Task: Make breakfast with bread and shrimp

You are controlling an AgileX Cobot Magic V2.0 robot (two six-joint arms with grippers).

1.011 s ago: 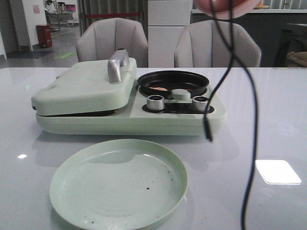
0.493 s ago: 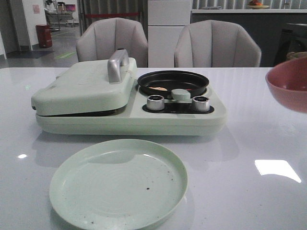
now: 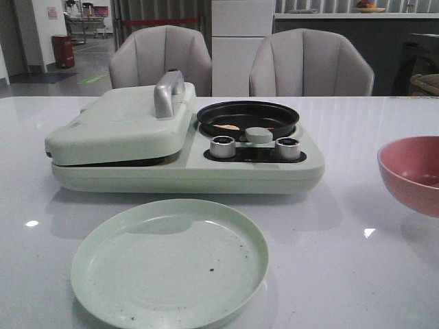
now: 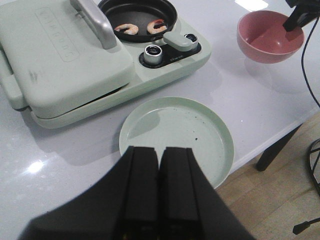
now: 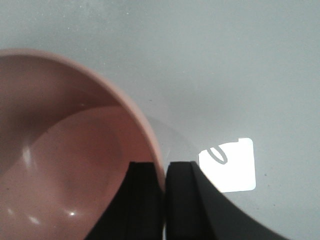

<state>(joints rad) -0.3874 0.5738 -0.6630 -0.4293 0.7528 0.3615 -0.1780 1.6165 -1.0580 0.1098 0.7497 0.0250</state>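
Observation:
Two orange-pink shrimp [image 4: 126, 29] lie in the round black pan [image 4: 137, 15] of the pale green cooker [image 3: 185, 168]; one shrimp [image 3: 226, 127] shows in the front view. The bread is out of view, and the cooker's lid [image 3: 120, 123] is down. My right gripper [image 5: 164, 167] is shut on the rim of the empty pink bowl [image 5: 60, 165], which sits low at the table's right side [image 3: 411, 175]. My left gripper [image 4: 160, 150] is shut on nothing and hovers high above the table, off to the side of the empty green plate [image 4: 177, 135].
The cooker has two silver knobs [image 3: 222, 146] and a metal lid handle [image 3: 167, 92]. Two grey chairs [image 3: 161, 58] stand behind the table. The table's edge [image 4: 280, 137] runs just beyond the plate, with a black cable [image 4: 307, 60] hanging past it.
The pink bowl came down from high above the cooker to the table's right side. The dangling black cable has left the front view.

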